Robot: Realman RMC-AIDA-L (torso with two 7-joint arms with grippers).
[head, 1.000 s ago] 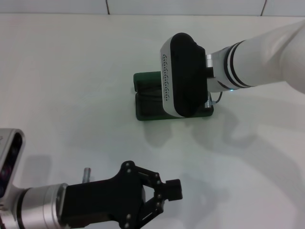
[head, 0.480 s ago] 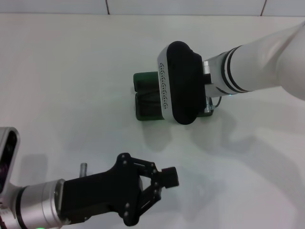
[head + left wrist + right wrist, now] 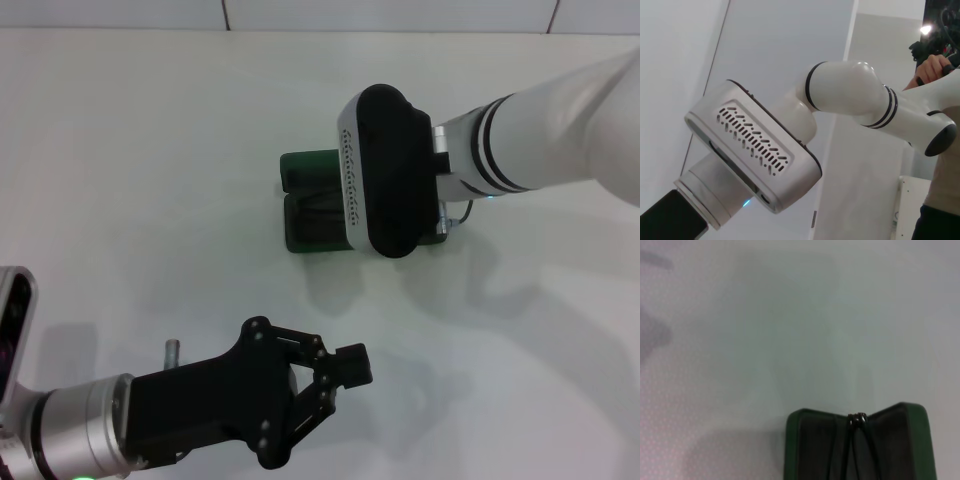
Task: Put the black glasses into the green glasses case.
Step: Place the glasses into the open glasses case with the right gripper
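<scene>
Since a second ago the left gripper (image 3: 345, 372) has slid slightly left and up in the head view, and the right arm's wrist housing has shifted a touch toward the right over the case. From the head camera, the green glasses case (image 3: 312, 205) lies open on the white table (image 3: 150, 150), mostly covered by the right arm's black-and-silver wrist housing; only its left portion and a sliver at the right edge show. The right gripper itself is hidden under that housing, so whether its fingers are apart or together cannot be told. The left gripper hovers well up near the front of the table, well apart from the case, its black fingers drawn together with nothing between them. The left wrist camera looks upward instead: it shows the right arm's silver slotted housing and white elbow against a pale wall, with a person (image 3: 940, 150) at the edge of view, but no case. The right wrist camera looks down at the table and the near end of the open case (image 3: 857, 445), its dark lining visible, cut off by the picture edge. A thin dark piece at the hinge line may be the black glasses (image 3: 856, 420), but this is hard to make out. No lettering is legible anywhere.
</scene>
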